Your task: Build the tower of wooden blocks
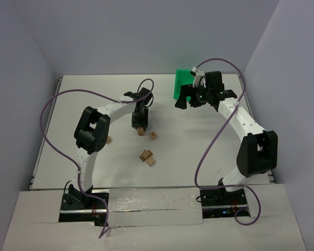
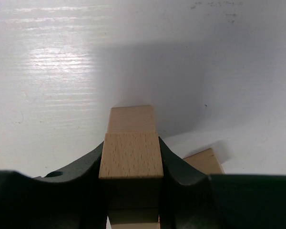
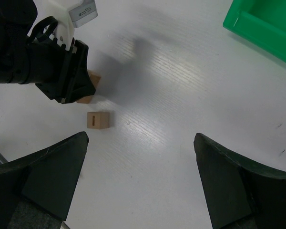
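Note:
My left gripper (image 1: 138,124) is shut on a tan wood block (image 2: 131,155) low over the table's middle. A second block (image 2: 132,119) shows just beyond the held one, and I cannot tell whether they touch. Another block (image 2: 205,161) lies to its right (image 1: 153,135). Two more blocks (image 1: 145,155) (image 1: 150,161) lie together nearer the arms, and one (image 1: 109,139) sits beside the left arm. My right gripper (image 3: 141,137) hangs open over bare table near the bin, with nothing between its fingers. In its view I see a block (image 3: 98,119) beside the left gripper (image 3: 66,81). No tower is in view.
A green plastic bin (image 1: 182,83) stands at the back, just behind the right gripper, and shows in the right wrist view's top right corner (image 3: 264,24). Purple cables loop above both arms. White walls close the table on three sides.

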You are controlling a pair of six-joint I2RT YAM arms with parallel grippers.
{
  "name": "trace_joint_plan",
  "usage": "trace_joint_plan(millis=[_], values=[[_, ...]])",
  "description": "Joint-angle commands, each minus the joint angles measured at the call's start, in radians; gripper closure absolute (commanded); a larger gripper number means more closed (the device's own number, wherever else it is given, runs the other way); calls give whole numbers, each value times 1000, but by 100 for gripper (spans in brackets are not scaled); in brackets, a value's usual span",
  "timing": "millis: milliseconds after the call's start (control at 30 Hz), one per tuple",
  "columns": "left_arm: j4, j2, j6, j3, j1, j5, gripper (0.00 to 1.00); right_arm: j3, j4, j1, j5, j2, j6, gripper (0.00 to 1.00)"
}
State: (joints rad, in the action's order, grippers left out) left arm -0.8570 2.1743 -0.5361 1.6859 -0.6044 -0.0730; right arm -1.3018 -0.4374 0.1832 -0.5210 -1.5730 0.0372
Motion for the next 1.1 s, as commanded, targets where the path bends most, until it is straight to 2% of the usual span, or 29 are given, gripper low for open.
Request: trace_joint_plan(millis=[0,167,300,800,1067], values=[[-8,21,-21,21,-17,1,89,3,45,-10,-16,5,12,0],[-7,21,-31,8,-17,-15,97,4,46,-11,-17,5,12,0],[-10,29,-35,11,-13,-27,100,4,45,-11,-19,7,12,0],[-8,32,-39,-6,12,-27,100,-1,43,-13,-27,-2,13,0],[-9,39,-36,-4,11,-21,85,-1,43,-13,-27,-2,13,0]])
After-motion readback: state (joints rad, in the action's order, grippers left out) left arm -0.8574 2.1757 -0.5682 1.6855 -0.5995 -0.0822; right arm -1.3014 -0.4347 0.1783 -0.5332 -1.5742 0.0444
